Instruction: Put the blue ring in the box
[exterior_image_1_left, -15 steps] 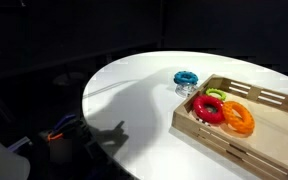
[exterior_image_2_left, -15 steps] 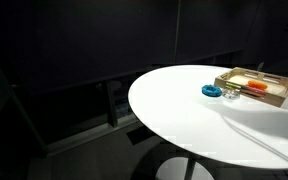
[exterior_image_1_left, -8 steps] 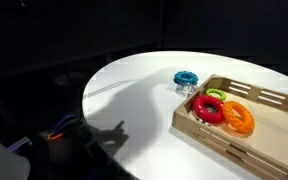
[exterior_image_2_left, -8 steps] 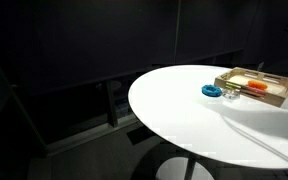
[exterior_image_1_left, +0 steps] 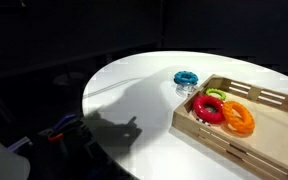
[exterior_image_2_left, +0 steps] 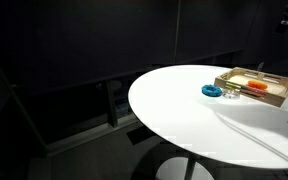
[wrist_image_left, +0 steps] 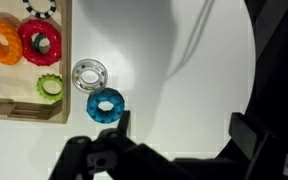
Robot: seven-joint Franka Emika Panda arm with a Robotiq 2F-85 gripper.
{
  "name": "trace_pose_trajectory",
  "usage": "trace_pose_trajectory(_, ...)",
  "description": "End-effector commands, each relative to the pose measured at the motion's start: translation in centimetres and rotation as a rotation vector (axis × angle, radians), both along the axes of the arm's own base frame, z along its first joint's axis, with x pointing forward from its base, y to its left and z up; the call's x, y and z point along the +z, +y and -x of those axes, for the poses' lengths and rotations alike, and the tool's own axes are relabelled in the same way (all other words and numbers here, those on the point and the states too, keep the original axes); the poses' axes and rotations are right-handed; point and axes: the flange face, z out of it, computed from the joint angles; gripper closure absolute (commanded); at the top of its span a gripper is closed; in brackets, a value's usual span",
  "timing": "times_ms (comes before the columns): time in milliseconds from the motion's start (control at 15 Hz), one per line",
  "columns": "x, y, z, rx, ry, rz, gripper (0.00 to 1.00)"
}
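The blue ring (exterior_image_1_left: 186, 78) lies flat on the white round table, just outside the near corner of the box (exterior_image_1_left: 210, 134), a shallow wooden tray. Both also show in an exterior view, the ring (exterior_image_2_left: 212, 91) beside the box (exterior_image_2_left: 259, 98). In the wrist view the blue ring (wrist_image_left: 105, 104) lies on the table right of the box's rim (wrist_image_left: 24, 107). My gripper (wrist_image_left: 184, 132) is open and empty above bare table. Its left finger is well away from the ring, not touching it. The gripper itself shows in only one exterior view.
A clear ring (wrist_image_left: 89, 73) lies on the table next to the blue ring. In the box lie a red ring (wrist_image_left: 39, 41), an orange ring (wrist_image_left: 2, 38), a green ring (wrist_image_left: 50, 87) and a black-and-white toothed ring (wrist_image_left: 42, 8). The table edge (wrist_image_left: 252, 60) curves to the right, with darkness beyond.
The arm's shadow on the table has grown and shifted toward the box. The rings and the box have not moved.
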Motion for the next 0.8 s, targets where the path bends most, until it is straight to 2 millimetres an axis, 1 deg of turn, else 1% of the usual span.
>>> trace_pose_trajectory(0, -1.2, -0.5, -3.7, -0.025, 0.014, 0.014, 0.0)
trace_pose_trajectory(200, -3.8, -0.4, -6.7, -0.036, 0.022, 0.026, 0.0)
trace_pose_trajectory(400, -6.9, 0.0, -9.5, -0.037, 0.03, 0.058, 0.0)
trace_pose_trajectory(600, -9.9, 0.8, -11.7, -0.035, 0.018, 0.093, 0.0)
trace_pose_trajectory(733, -11.5, 1.3, -12.8, -0.034, 0.012, 0.111, 0.0)
